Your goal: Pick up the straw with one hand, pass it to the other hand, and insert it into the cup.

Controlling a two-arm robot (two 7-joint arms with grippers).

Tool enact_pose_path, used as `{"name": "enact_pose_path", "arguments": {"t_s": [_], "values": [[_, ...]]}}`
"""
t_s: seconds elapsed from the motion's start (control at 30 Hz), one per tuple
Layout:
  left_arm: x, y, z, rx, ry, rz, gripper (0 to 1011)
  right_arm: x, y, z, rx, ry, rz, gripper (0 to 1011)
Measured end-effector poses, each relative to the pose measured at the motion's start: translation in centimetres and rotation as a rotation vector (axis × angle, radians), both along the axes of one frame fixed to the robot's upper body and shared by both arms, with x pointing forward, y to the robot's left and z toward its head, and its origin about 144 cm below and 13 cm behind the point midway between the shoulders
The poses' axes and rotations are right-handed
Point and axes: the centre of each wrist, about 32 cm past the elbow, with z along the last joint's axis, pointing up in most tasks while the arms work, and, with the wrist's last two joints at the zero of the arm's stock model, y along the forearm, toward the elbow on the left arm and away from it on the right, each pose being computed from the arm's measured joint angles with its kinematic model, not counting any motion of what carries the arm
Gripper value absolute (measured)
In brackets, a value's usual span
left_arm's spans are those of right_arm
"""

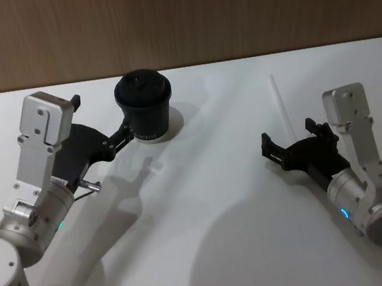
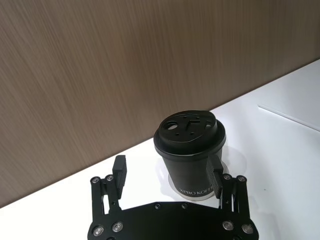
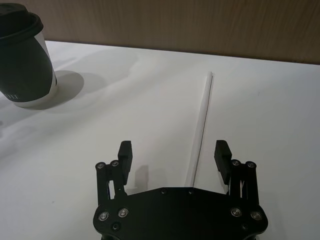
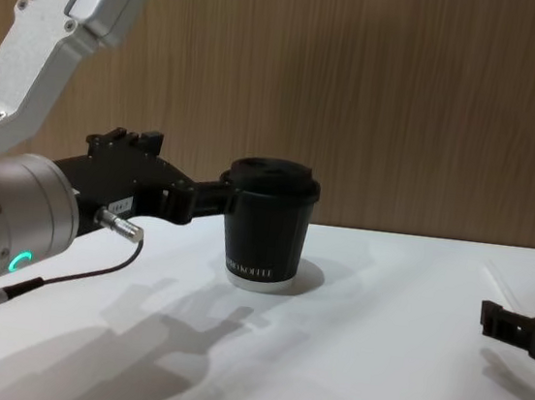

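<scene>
Looks like a robotics lab or test bench, not a home or a shop. Plain matte white desk (image 1: pixel 214 253), set against a wall (image 1: pixel 229 9) of brown wood-grain panelling. Two silver machine arms at the near corners, the left arm (image 1: pixel 36 157) and the right arm (image 1: pixel 358 141), each with a small lit ring. On the desk, a lidded black paper cup (image 1: pixel 145 107) and a thin white straw (image 1: pixel 280 102). Even indoor light, soft shadows.

Both arms (image 1: pixel 32 201) were silver cylinders; left end effector (image 2: pixel 167 170) and right end effector (image 3: pixel 174 150) were flat black, dotted with screws (image 2: pixel 116 227). Black cable (image 4: pixel 72 279), green ring (image 4: pixel 18 260).
</scene>
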Motion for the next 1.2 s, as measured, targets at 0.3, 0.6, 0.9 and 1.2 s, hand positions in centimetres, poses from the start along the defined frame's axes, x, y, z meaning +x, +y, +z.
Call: {"name": "enact_pose_path", "arguments": {"t_s": [0.3, 0.6, 0.9, 1.2], "values": [[0.0, 0.0, 0.0, 0.000, 0.000, 0.000, 1003, 0.2, -0.2, -0.4, 0.001, 0.013, -0.004, 1001], [0.0, 0.0, 0.0, 0.000, 0.000, 0.000, 1003, 0.5, -0.3, -0.6, 0.003, 0.022, -0.008, 1001], [0.0, 0.0, 0.0, 0.000, 0.000, 0.000, 1003, 0.8, -0.5, -1.0, 0.002, 0.032, -0.015, 1001], [0.0, 0.0, 0.0, 0.000, 0.000, 0.000, 1003, 1.1, -0.7, -1.2, -0.003, 0.037, -0.019, 1001]]}}
